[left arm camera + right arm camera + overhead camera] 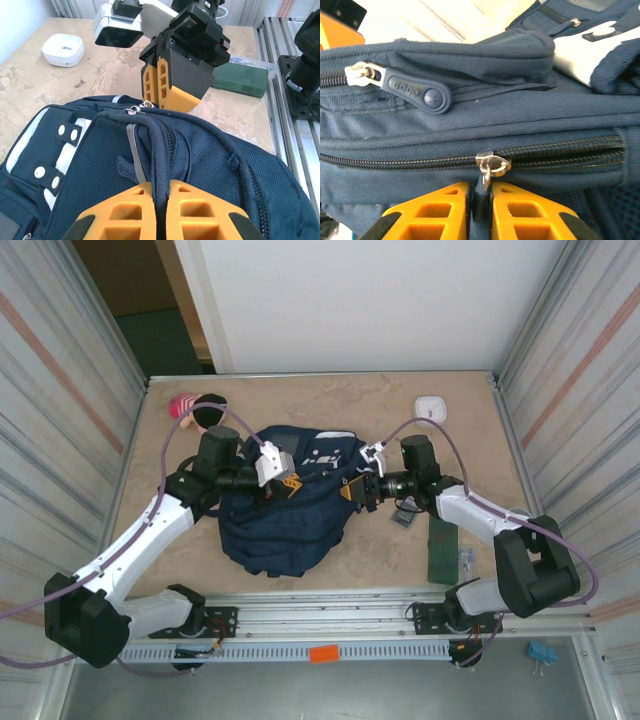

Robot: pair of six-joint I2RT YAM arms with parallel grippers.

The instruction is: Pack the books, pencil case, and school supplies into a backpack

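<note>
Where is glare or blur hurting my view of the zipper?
Right wrist: zipper pull sharp, table behind blown out white. Left wrist: backpack crisp, left claw slightly soft up close. Top external: even light, no glare.

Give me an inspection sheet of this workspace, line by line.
Surface: beige table, marbled.
Job's things: navy backpack at centre; dark green book and dark grey slab lying outside it, to its right.
Clutter: white square device far right; pink-and-black item far left.
End effectors: left end effector shut on the backpack's dark strap; right end effector closing on a zipper pull.
Cables: purple cables arching over both arms.
Surroundings: corrugated metal walls on both sides; white panel behind.
</note>
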